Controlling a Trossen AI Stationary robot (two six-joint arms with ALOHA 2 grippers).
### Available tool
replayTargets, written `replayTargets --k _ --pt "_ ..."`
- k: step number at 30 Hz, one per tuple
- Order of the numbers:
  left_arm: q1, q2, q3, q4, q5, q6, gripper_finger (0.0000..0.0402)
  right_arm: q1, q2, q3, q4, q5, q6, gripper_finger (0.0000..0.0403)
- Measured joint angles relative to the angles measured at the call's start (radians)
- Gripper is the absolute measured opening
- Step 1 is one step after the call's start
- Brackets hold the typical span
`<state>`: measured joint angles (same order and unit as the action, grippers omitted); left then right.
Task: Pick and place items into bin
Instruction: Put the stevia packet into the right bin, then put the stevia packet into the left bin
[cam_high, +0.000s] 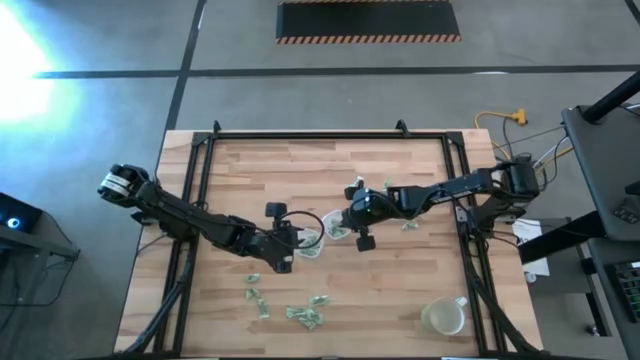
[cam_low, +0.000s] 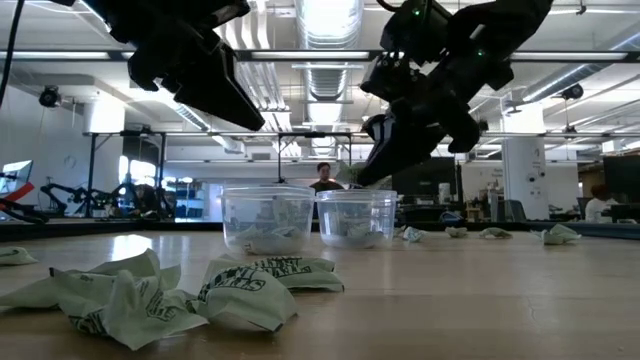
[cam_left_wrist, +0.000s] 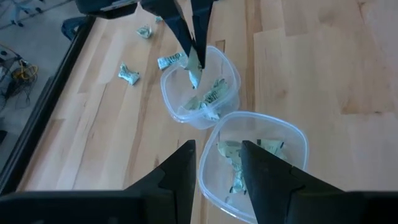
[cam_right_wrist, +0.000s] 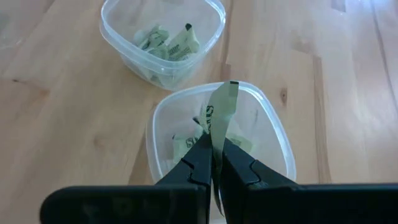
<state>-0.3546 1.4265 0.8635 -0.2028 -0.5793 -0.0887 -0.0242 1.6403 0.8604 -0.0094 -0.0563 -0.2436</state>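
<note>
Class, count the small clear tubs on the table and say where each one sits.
2. The left tub sits mid-table under the left gripper; the right tub touches it, under the right gripper, which pinches a wrapper. None seems hidden.

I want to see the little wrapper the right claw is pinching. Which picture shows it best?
The right wrist view: the wrapper stands up from the shut right gripper, over a tub. The left wrist view shows it small, dangling. The low and high views don't show it clearly.
</note>
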Motion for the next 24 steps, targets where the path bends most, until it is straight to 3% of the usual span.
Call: replayTargets --k 5,14,24 --pt "-0.001 0.0 0.0 -0.021 0.0 -0.012 0.0111 0.0 0.014 0.007 -0.002 -0.003 0.0 0.0021" --pt "-0.001 0.0 0.0 -0.02 0.0 -0.016 0.0111 0.0 -0.007 0.005 -0.002 -0.004 -0.006 0.0101" --pt "-0.066 -0.014 0.018 -0.248 0.112 -0.237 0.0111 0.024 -0.148 0.012 -0.155 -0.004 0.002 0.0134"
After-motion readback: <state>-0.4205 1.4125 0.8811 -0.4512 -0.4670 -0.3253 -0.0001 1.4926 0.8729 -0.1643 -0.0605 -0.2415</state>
